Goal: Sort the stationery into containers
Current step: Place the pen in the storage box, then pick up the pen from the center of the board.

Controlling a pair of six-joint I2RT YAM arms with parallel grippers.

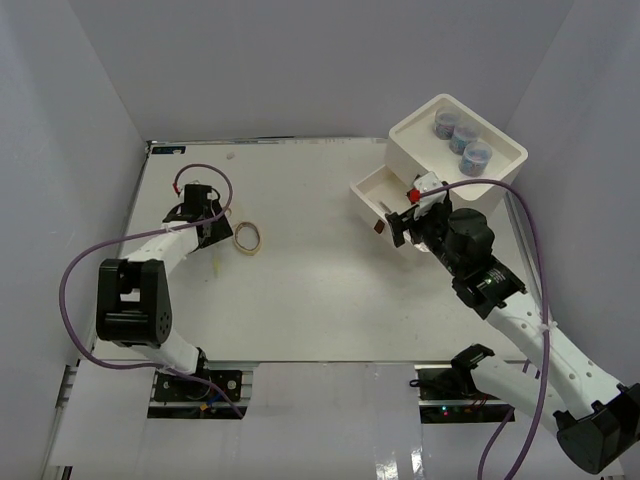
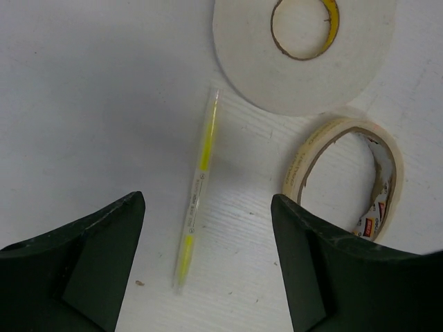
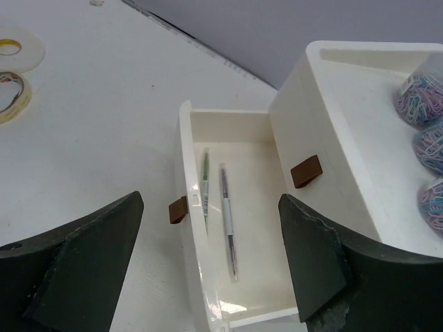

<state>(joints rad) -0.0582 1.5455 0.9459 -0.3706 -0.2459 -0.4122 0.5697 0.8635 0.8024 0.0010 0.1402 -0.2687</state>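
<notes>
Pen pick-up step, prob: left gripper [image 2: 206,207] jaws wide, straddling thin clear-yellow plastic pen [image 2: 201,183] flat on white table [image 2: 83,83]; next = drop straight, close. Near on 1 side: flat white tape ring [image 2: 304,69] & cream tape roll [image 2: 346,173], free room on other. Other arm: right gripper [image 3: 211,207] jaws wide, empty, over open white drawer [image 3: 185,152] w/ 2 pens [image 3: 228,221] inside.

Robotics lab test cell indicated. A flat white tabletop [image 1: 320,300] is enclosed by plain pale-grey panel walls [image 1: 300,60]. A purple cable [image 1: 62,295] is looped behind the left claw [image 1: 208,232]; a metal mounting rail [image 1: 330,372] is seen nearer still.
</notes>
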